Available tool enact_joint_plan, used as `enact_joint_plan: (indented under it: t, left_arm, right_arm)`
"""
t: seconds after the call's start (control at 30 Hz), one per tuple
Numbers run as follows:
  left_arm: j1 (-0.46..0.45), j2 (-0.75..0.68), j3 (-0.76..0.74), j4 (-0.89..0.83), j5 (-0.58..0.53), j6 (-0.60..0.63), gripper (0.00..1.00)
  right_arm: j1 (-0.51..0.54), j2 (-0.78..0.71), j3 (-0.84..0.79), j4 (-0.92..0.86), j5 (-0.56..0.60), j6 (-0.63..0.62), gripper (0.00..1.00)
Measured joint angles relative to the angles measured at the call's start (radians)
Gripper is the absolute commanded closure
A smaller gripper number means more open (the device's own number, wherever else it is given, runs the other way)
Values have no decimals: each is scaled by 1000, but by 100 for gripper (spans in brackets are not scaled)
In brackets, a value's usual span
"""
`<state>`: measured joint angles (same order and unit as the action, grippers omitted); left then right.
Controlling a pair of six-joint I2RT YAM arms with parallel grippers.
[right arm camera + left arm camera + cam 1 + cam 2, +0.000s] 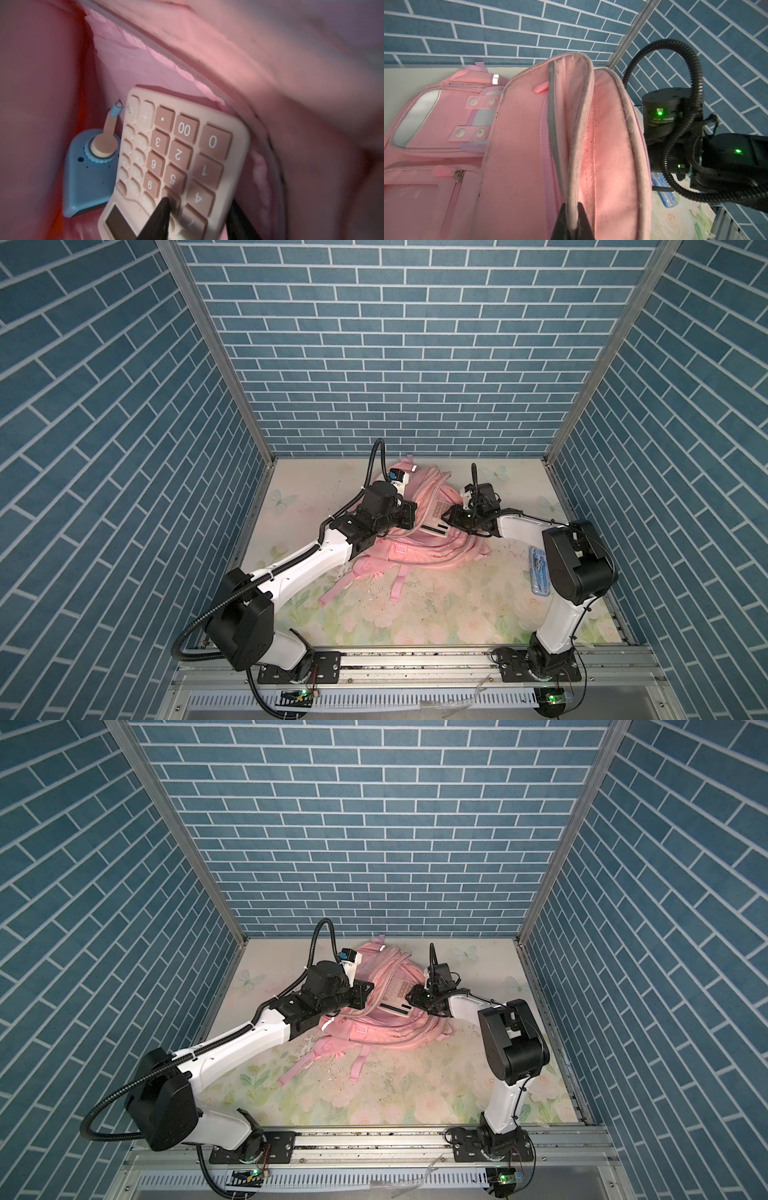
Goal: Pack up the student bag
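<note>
You're in a robot lab booth: brick-print blue walls [399, 344], aluminium posts [211, 335], floral-covered table [436, 614], left arm [307, 564] and right arm [561, 614] bolted to the front rail [415, 657]

Calculator [176, 166], brown keys 00, 0, 1, 2, 3, 4, 5, 6, 9, pale key +

Student bag [419, 556] lies on the table [415, 626]. In the bag's open compartment: calculator [178, 158], tilted, with a sharpener [87, 176] just beside it. Right of the bag, apart from it on the table, lies a flat case [540, 572]. Straps [397, 585] lie in front of the bag. Left gripper [574, 220] sits on the bag's opening rim, left side. Right gripper [199, 202] is in the opening from the bag's right, at the calculator.
</note>
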<state>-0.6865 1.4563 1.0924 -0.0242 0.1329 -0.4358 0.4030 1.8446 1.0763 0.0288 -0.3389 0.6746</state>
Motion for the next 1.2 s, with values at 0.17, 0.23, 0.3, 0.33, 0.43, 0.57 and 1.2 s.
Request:
enact_joint_plan:
  t: [0.17,0.23,0.3,0.33,0.43,0.57,1.2]
  left_arm:
    - [0,0,-14,20,9,-8,100]
    - [0,-1,-22,31,14,-18,100]
    - [0,-3,-29,42,14,-24,100]
    - [0,-7,-33,48,13,-27,100]
    - [-1,-24,-51,53,8,-35,100]
    - [-13,-41,-64,56,-9,-47,100]
    - [-253,-15,14,-29,-332,194,33]
  right_arm:
    - [53,55,114,-6,-54,-51,56]
    - [69,77,167,-12,-77,-70,53]
    - [76,85,195,-23,-85,-80,49]
    - [74,85,199,-35,-84,-87,47]
    - [50,78,189,-71,-76,-111,36]
    - [-2,2,115,-106,-60,-141,30]
    - [-291,-568,-245,-343,-56,-221,33]
